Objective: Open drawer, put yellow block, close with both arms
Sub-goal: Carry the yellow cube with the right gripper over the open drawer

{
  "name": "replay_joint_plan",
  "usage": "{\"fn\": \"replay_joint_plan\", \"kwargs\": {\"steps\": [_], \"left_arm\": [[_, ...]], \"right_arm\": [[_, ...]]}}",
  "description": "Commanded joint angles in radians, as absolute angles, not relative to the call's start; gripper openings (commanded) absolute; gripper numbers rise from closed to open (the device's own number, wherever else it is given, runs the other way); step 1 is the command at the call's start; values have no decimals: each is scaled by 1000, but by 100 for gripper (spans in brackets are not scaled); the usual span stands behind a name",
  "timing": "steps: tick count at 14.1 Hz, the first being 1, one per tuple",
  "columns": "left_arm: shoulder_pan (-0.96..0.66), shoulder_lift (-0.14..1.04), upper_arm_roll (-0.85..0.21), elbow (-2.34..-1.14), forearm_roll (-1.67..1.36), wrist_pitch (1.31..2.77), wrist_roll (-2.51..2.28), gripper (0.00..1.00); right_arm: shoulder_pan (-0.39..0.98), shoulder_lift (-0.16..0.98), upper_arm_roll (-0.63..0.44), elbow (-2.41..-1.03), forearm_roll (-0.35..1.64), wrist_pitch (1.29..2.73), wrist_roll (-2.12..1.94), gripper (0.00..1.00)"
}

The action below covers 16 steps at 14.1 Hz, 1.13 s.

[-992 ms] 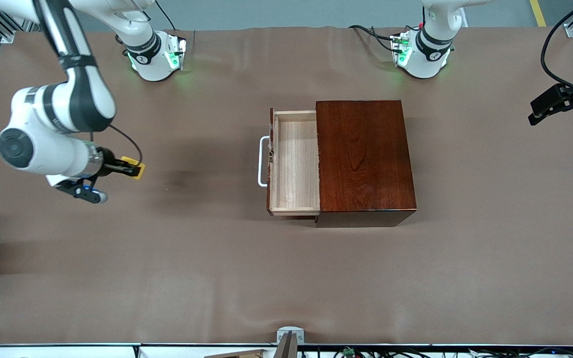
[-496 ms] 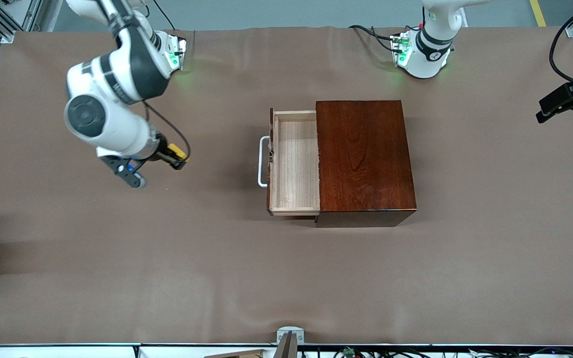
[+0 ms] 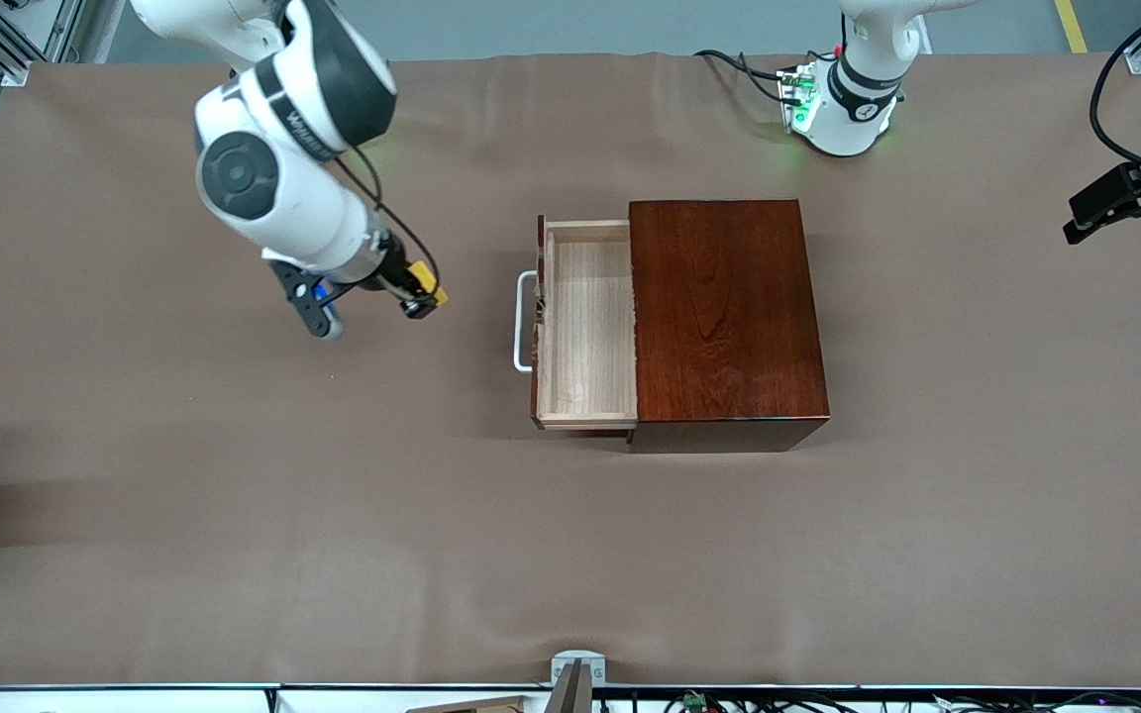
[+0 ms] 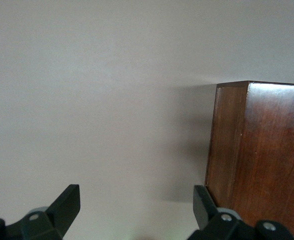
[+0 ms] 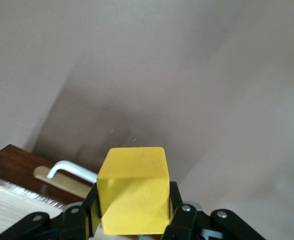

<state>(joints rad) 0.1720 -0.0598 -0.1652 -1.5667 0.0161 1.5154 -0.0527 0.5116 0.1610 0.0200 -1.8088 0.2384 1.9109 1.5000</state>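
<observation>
Over the last second the right claw (image 3: 419, 292) has carried the yellow block (image 3: 422, 276) in from the right arm's end of the surface (image 3: 234, 515) toward the wooden box (image 3: 724, 317), and it now hangs over bare surface just short of the white handle (image 3: 523, 322), at about 9 o'clock from the drawer (image 3: 587, 327) in the front view. The claw is pinching the block between its 2 fingers (image 5: 89, 212), as the right wrist view shows, with the handle and the drawer's pale edge ahead of it.

The drawer stands pulled out toward the right arm's end, its light-wood inside bare, so step 1 looks done and step 2 is well along: what remains is to bring the block over the opening and release it.

The left claw (image 3: 1120, 203) waits spread and holding nothing at the left arm's end of the surface, at roughly 3 o'clock from the box.
</observation>
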Motion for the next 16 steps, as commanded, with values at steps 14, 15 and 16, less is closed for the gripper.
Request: {"fn": "replay_joint_plan", "kwargs": {"steps": [14, 15, 16], "left_arm": [[183, -75, -172, -1583, -9, 1500, 41, 100], [183, -74, -172, -1583, -9, 1500, 41, 100], [181, -74, -172, -1583, -9, 1500, 41, 100]], "right_arm": [[793, 363, 5, -1698, 244, 2187, 2057, 0], [795, 373, 5, -1698, 244, 2201, 2059, 0], [799, 383, 5, -1698, 244, 2207, 2059, 0]]}}
